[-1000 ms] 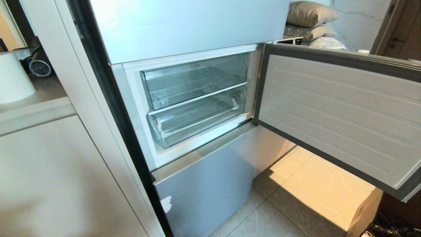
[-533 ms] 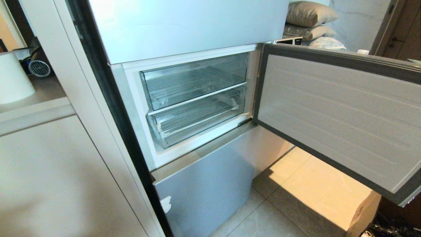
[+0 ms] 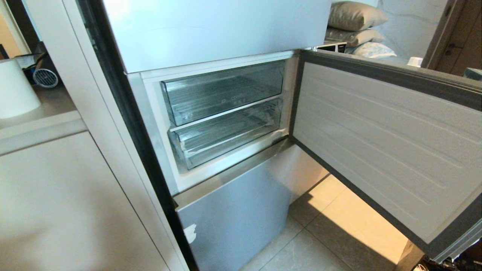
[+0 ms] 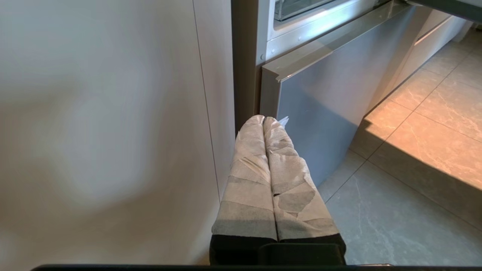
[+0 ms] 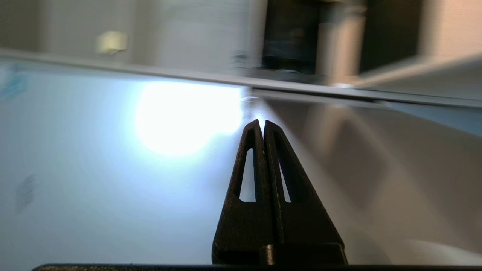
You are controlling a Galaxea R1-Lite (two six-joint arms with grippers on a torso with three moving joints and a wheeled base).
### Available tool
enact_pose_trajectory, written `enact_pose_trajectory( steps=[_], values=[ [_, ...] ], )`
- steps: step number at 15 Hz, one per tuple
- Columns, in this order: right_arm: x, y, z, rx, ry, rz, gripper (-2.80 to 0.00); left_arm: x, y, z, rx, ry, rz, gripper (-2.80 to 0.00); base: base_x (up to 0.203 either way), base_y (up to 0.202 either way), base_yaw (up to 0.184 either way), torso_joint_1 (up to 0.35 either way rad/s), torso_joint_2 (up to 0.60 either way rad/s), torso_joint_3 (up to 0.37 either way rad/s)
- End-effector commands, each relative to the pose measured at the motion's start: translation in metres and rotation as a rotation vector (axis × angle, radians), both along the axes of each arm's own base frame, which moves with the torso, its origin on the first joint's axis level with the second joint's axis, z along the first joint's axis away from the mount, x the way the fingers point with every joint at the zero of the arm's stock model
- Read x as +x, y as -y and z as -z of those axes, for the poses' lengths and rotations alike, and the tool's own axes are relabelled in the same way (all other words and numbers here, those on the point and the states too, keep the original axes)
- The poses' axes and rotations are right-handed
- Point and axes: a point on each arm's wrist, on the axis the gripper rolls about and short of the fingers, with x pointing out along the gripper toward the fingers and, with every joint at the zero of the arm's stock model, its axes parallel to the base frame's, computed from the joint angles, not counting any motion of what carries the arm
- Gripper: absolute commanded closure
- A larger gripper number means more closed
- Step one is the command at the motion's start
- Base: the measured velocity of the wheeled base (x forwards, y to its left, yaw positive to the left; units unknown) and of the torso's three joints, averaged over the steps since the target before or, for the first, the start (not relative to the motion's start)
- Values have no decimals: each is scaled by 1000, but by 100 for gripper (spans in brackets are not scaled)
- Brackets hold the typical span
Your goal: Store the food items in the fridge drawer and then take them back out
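Kitchen corner, tiled floor (image 3: pixel 331 241) in sun; fridge middle door (image 3: pixel 384 139) swung wide, fridge drawer (image 3: pixel 226 133) pushed in beneath the coolBox drawer (image 3: pixel 222 92). No food items in sight anywhere. Right gripper (image 5: pixel 261 122) pinched tight, empty, tips close to a pale glossy panel. Left gripper (image 4: pixel 263 119) closed, empty, parked low by the bottom door (image 3: pixel 233 214). Likely step: swinging the door closed. Push with the fingertips, then clear the door's edge; open room lies over the floor.

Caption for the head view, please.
Fridge door open on two clear drawers, upper and lower, both pushed in; no food or grippers visible.
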Motion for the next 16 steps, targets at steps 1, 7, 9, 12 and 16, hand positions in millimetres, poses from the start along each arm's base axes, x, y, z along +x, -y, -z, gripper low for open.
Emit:
enact_pose_trajectory(
  steps=[1,7,9,12,16],
  values=[
    [-34,-44,-61,-107,169,9,0,0,0,0,0,-1,-1,0,0,0,0,0,0,0],
    [-14,-4,14,-213,59,602,0,0,0,0,0,-1,-1,0,0,0,0,0,0,0],
    [2,-1,54,-178,-33,642,0,0,0,0,0,-1,-1,0,0,0,0,0,0,0],
    [41,-36,87,-148,-111,448,0,0,0,0,0,-1,-1,0,0,0,0,0,0,0],
    [87,-109,107,-161,-162,145,0,0,0,0,0,-1,-1,0,0,0,0,0,0,0]
  ],
)
